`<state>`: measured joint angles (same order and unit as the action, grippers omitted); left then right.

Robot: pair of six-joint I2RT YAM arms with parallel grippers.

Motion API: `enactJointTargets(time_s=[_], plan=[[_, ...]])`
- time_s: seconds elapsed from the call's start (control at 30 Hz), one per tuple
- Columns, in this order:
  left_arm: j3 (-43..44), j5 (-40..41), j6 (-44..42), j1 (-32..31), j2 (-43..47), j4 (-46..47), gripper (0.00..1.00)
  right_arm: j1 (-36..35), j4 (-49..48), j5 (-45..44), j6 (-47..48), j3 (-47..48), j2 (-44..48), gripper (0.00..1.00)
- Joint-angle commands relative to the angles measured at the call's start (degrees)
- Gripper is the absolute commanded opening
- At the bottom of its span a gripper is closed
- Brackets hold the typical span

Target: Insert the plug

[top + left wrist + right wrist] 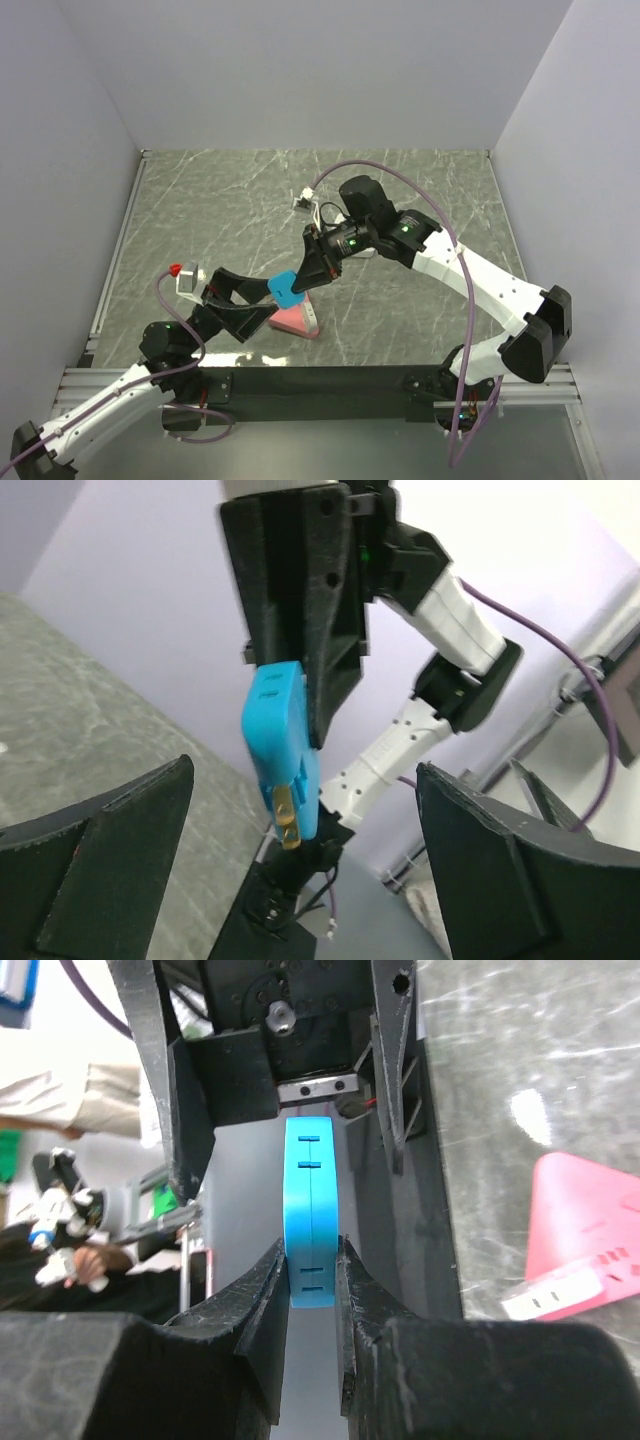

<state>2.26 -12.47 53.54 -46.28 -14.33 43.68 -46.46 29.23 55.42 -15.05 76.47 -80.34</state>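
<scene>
Pinching blue plug (310,1185) w/ right gripper (312,1265); left gripper (300,865) spread wide, empty.

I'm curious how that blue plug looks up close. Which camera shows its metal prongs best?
Left wrist: the blue plug hangs facing it, a brass prong visible. Right wrist sees only its edge, pinched by the right gripper; top shows a small blue patch.

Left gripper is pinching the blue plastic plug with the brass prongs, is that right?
Not the left. The right gripper is pinching the blue plastic plug, as the right wrist view shows. The left gripper stands open.
</scene>
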Motion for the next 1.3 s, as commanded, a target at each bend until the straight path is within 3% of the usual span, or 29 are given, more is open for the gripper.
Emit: enactJointTargets(time_s=[0.0, 0.17, 0.33, 0.7, 1.03, 1.27], plan=[[-5.87, 6.2, -3.26, -0.04, 5.25, -11.03, 0.99, 0.23, -1.55, -5.04, -0.51, 0.7, 3.08, 0.0], [-4.9, 14.21, -4.85, 0.05, 13.0, -24.76, 0.99, 0.58, 4.68, -14.88, -1.65, 4.73, 1.33, 0.0], [-3.67, 28.36, -2.48, 0.05, 16.26, -40.41, 0.99, 0.58, 12.68, -25.26, -1.83, 8.96, -5.42, 0.0], [-8.59, 26.45, -0.63, 0.05, 7.74, -31.82, 0.99, 0.49, 22.97, -41.53, -2.44, 19.59, -22.57, 0.0], [-11.58, 26.09, -0.19, -0.04, 1.77, -29.09, 0.89, 0.4, 30.79, -41.8, -3.5, 27.15, -30.32, 0.0], [-11.67, 27.15, 0.6, -0.12, -9.21, -22.95, 0.79, -0.21, 33.7, -38.47, -4.55, 27.25, -33.75, 0.0]])
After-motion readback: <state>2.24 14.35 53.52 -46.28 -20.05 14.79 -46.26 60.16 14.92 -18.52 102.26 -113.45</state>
